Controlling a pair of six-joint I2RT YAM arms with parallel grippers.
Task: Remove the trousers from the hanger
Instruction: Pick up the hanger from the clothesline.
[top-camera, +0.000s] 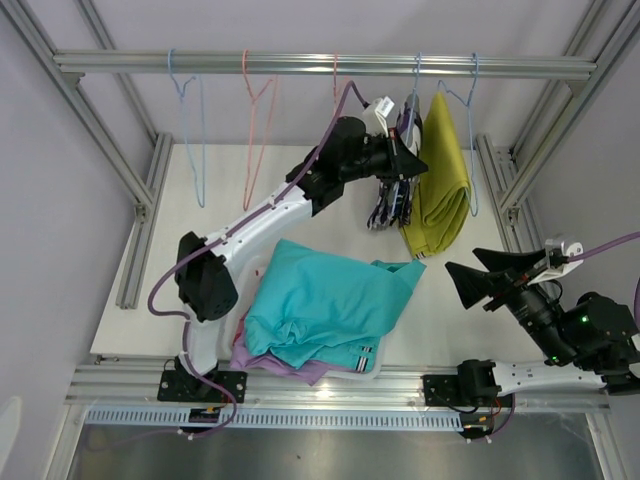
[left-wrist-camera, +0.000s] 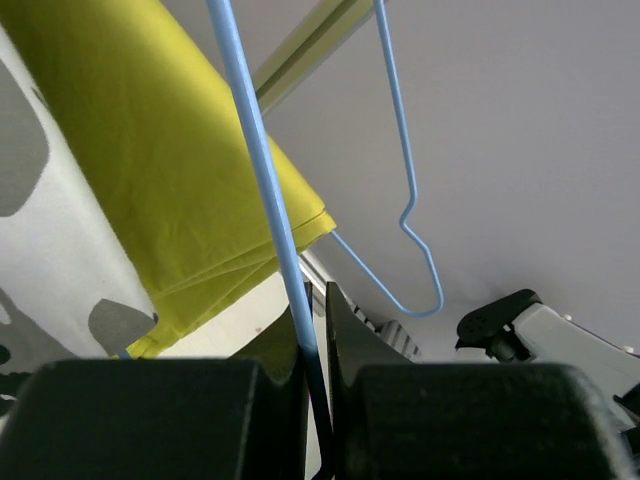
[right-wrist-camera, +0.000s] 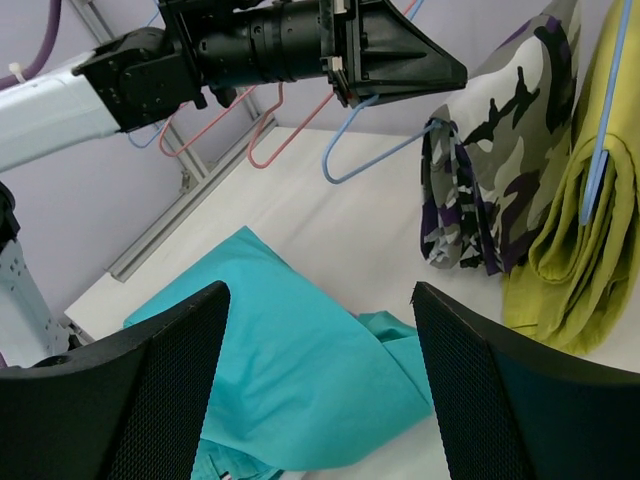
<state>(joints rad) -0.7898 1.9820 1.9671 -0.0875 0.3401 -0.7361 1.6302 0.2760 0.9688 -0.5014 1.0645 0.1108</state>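
Observation:
My left gripper (top-camera: 410, 160) is up under the rail, shut on the thin wire of a blue hanger (left-wrist-camera: 262, 170). From that hanger (right-wrist-camera: 370, 150) hang the purple-white-black camouflage trousers (right-wrist-camera: 490, 180) (left-wrist-camera: 50, 250), just left of the jaws. Beside them the mustard yellow trousers (top-camera: 440, 180) hang on a second blue hanger (left-wrist-camera: 410, 200). The teal trousers (top-camera: 320, 310) lie heaped at the table's front, on top of lilac trousers (top-camera: 300, 368). My right gripper (right-wrist-camera: 320, 292) hovers open and empty above the teal trousers' right edge (right-wrist-camera: 300, 370).
An empty blue hanger (top-camera: 190, 130) and an empty pink hanger (top-camera: 255, 130) hang at the rail's left; a pink hook (top-camera: 336, 85) sits mid-rail. The aluminium rail (top-camera: 300, 64) and slanted frame posts (top-camera: 525, 170) enclose the white table (top-camera: 330, 215).

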